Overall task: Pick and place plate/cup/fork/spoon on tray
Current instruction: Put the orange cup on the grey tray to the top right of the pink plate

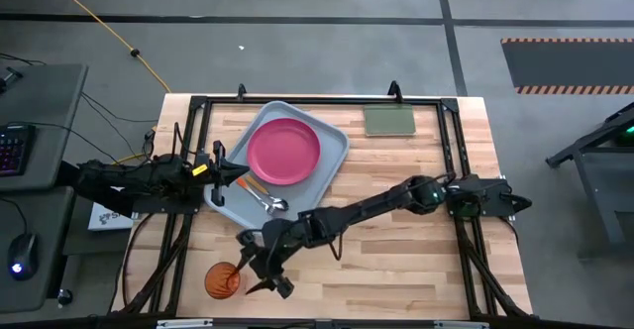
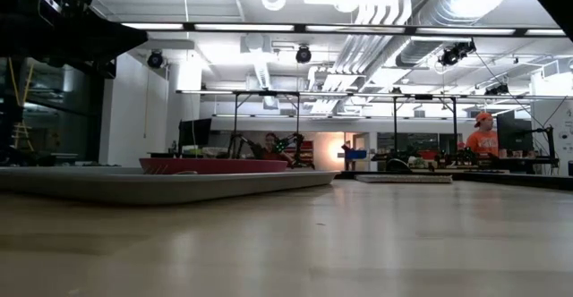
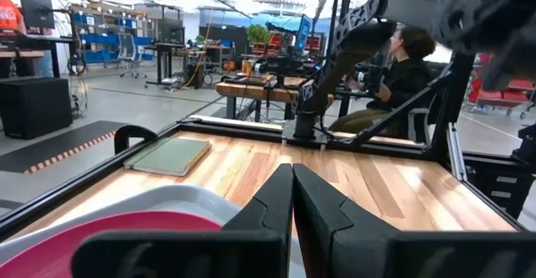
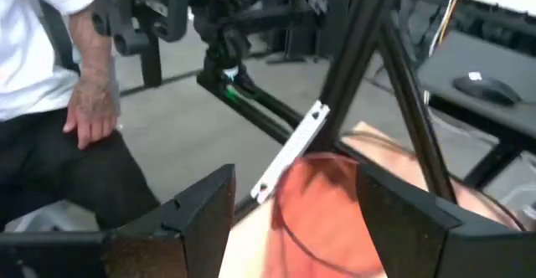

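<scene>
Cup [image 1: 224,279] stands at the bench's [image 1: 396,260] near edge, toward the left corner, off the tray [image 1: 332,136]. It appears to lie tipped, its mouth facing the right gripper [image 1: 265,267]; the high view is too coarse to be sure. The right gripper sits just beside the cup on its right, fingers spread wide. In the right wrist view the cup [image 4: 322,207] fills the gap between the two fingers, and nothing is clamped. The right arm reaches diagonally across the bench from the right side and is plainly the nearer arm for this item. Judgement: the coming move is a grasp, which turns on the cup lying straight ahead of the open fingers, toward the bench's left edge.

Spoon [image 1: 269,203] and fork [image 1: 253,184] lie on the tray's near part, side by side, slanting toward its near right corner. Plate [image 1: 283,152] sits on the tray's middle, beyond them.

Left gripper [image 1: 236,173] waits at the tray's left rim, fingers pressed together and holding nothing, as its wrist view confirms.

Green pad [image 1: 388,121] lies near the bench's far edge, right of the tray.

Judgement: three items placed; the cup remains.
</scene>
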Controlling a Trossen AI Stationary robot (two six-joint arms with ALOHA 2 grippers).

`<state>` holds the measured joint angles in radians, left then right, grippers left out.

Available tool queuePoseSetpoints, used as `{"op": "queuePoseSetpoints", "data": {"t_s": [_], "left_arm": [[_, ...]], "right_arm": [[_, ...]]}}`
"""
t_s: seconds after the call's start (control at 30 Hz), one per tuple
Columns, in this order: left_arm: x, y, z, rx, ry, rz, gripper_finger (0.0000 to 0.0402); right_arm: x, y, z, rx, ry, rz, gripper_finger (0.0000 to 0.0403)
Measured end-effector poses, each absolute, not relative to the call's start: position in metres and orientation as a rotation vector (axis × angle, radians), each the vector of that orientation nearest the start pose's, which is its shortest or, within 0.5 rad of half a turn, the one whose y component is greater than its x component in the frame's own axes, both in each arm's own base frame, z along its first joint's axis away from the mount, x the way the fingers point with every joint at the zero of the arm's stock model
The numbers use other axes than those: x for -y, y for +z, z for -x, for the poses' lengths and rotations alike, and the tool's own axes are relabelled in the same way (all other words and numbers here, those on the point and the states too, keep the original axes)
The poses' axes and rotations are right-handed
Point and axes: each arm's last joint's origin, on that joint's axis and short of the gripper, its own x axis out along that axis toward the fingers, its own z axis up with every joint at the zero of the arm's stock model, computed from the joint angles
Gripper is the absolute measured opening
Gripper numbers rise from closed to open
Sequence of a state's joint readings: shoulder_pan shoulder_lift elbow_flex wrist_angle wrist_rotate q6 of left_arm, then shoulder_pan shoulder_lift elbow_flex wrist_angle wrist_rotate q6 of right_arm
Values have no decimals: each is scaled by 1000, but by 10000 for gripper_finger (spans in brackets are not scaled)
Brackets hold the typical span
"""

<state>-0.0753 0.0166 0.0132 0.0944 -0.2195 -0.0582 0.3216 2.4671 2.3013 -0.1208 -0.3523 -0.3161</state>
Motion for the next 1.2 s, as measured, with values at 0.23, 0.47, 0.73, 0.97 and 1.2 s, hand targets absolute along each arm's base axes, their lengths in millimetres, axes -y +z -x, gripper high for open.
{"op": "queuePoseSetpoints", "data": {"t_s": [0.23,0.47,0.73,0.97,1.2], "left_arm": [[1,176,-97,94,142,71,3],[1,176,-97,93,142,70,3],[1,176,-97,93,142,70,3],[1,176,-97,93,142,71,3],[1,176,-97,93,142,70,3]], "right_arm": [[-206,230,-545,-134,742,256,238],[-219,226,-543,-119,690,270,238],[-223,208,-546,-166,561,311,238],[-221,205,-547,-187,490,329,238],[-220,205,-545,-245,472,366,230]]}}
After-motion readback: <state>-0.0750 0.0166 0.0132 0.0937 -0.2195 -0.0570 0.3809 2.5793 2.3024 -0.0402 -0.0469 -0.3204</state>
